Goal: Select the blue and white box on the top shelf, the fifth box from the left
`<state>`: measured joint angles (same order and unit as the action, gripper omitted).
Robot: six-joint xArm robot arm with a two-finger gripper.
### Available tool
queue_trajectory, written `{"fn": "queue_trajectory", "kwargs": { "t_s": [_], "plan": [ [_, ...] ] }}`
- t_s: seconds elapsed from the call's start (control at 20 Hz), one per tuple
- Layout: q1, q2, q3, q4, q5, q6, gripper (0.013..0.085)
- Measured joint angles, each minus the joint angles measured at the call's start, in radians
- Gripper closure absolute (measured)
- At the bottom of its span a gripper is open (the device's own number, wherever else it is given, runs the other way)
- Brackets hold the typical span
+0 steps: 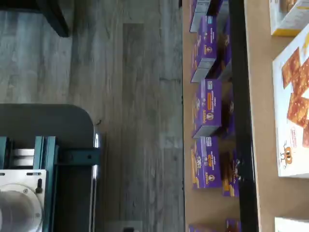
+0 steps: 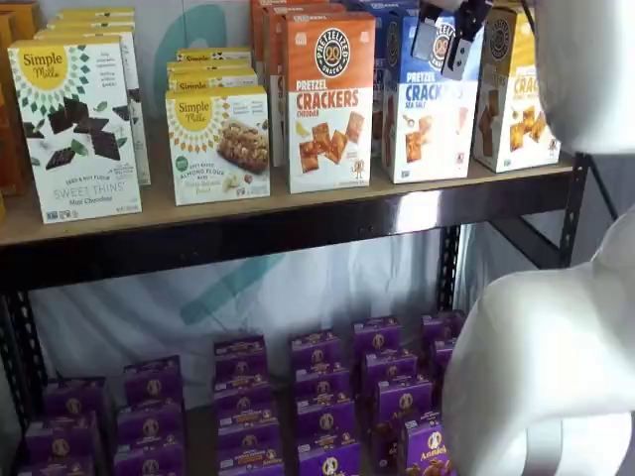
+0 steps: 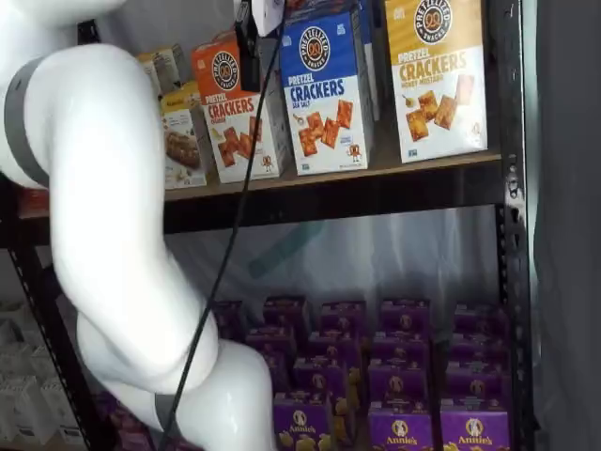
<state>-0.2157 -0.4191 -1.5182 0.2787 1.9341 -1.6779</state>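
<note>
The blue and white box (image 2: 429, 114) stands upright on the top shelf (image 2: 248, 213), between an orange-topped cracker carton (image 2: 329, 99) and a yellow-topped one (image 2: 513, 94). Both shelf views show it, and its blue top and dark round logo face out (image 3: 324, 89). My gripper (image 2: 444, 42) hangs from the view's top edge in front of the box's upper part. It is open, with the blue carton showing between its two fingers and nothing held. From the side only one black finger (image 3: 248, 38) shows, with a cable beside it.
Simple Mills cartons (image 2: 79, 124) fill the shelf's left part. Small purple boxes (image 2: 317, 397) crowd the lower level. The white arm (image 3: 103, 207) stands between camera and shelves. The wrist view shows wood floor (image 1: 125, 96), the teal-bracket mount (image 1: 43, 159) and purple boxes (image 1: 207, 108).
</note>
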Motion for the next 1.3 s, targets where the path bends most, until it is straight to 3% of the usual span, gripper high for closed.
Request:
{"fn": "queue_trajectory", "kwargs": {
  "t_s": [0.05,0.1,0.15,0.35,0.45,0.95,1.05,1.3],
  "plan": [
    [0.012,0.002,-0.002,-0.021,0.003,0.003,0.0130],
    [0.054,0.003,0.003,-0.090,0.007,0.013,0.0130],
    [0.070,0.000,0.015,-0.119,0.004,0.019,0.0130],
    [0.077,-0.021,0.062,-0.118,-0.027,0.025,0.0130],
    [0.059,-0.028,0.076,-0.076,-0.041,0.021,0.0130],
    [-0.093,-0.060,0.102,0.242,-0.173,-0.007,0.0130],
    [-0.102,-0.050,0.081,0.263,-0.172,-0.003,0.0130],
    [-0.092,-0.023,0.022,0.244,-0.152,0.011,0.0130]
  ]
}}
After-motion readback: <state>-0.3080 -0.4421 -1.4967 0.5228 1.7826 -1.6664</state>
